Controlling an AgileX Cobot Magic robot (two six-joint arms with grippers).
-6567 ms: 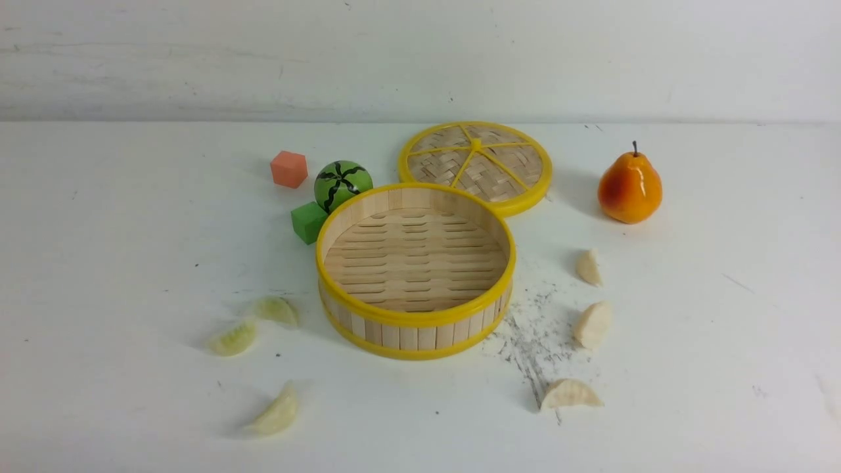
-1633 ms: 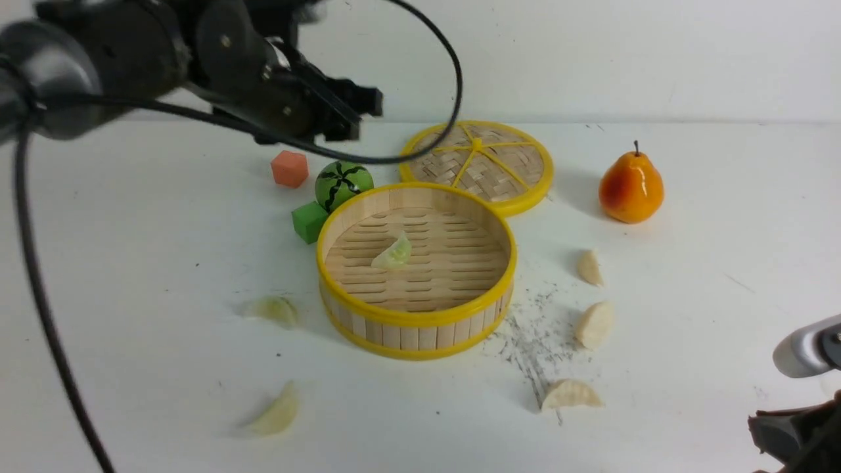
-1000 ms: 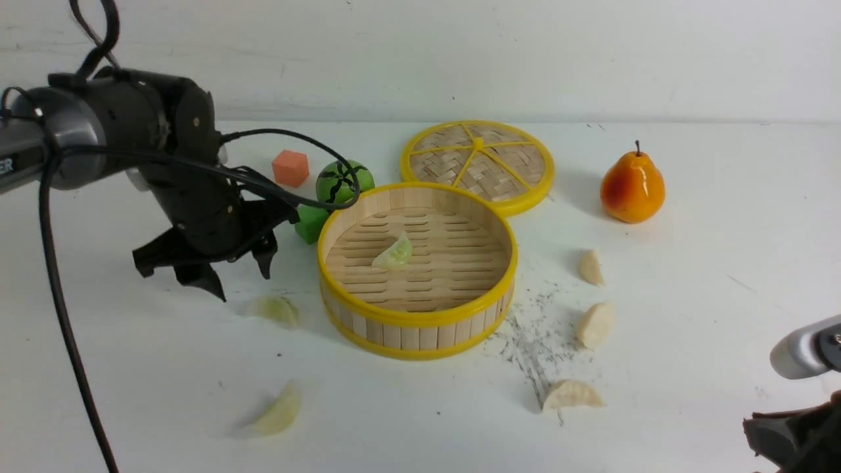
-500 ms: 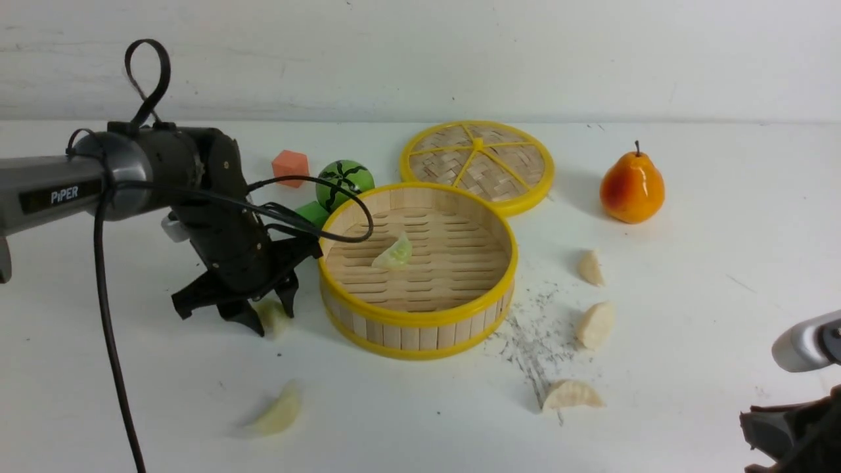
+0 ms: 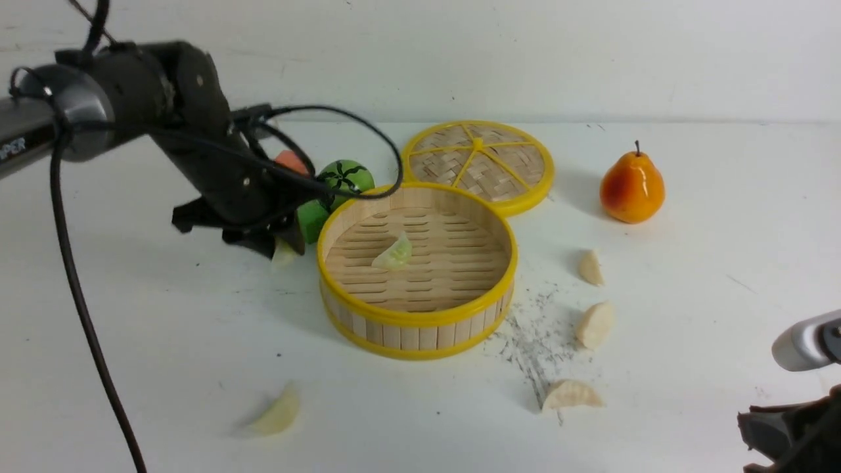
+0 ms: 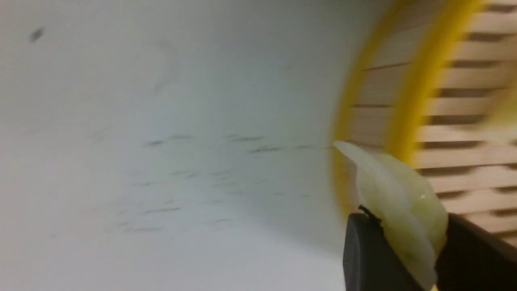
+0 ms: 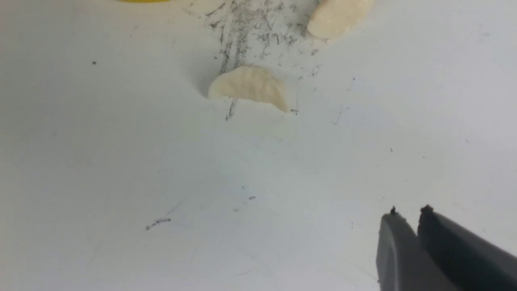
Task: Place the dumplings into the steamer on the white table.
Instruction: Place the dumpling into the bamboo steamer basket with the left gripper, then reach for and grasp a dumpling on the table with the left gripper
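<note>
The left tool [image 5: 281, 244] pinches a green dumpling [image 6: 398, 190] just outside the rim of the steamer [image 5: 416, 320], clear of the worktop [image 5: 131, 328]. The right tool [image 7: 406, 212] hangs nearly closed and empty. The next move should carry the dumpling over the rim and release it.

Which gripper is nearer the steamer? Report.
Left. The left gripper, holding a green dumpling, hangs just left of the steamer; the right gripper is far off at the near right.
</note>
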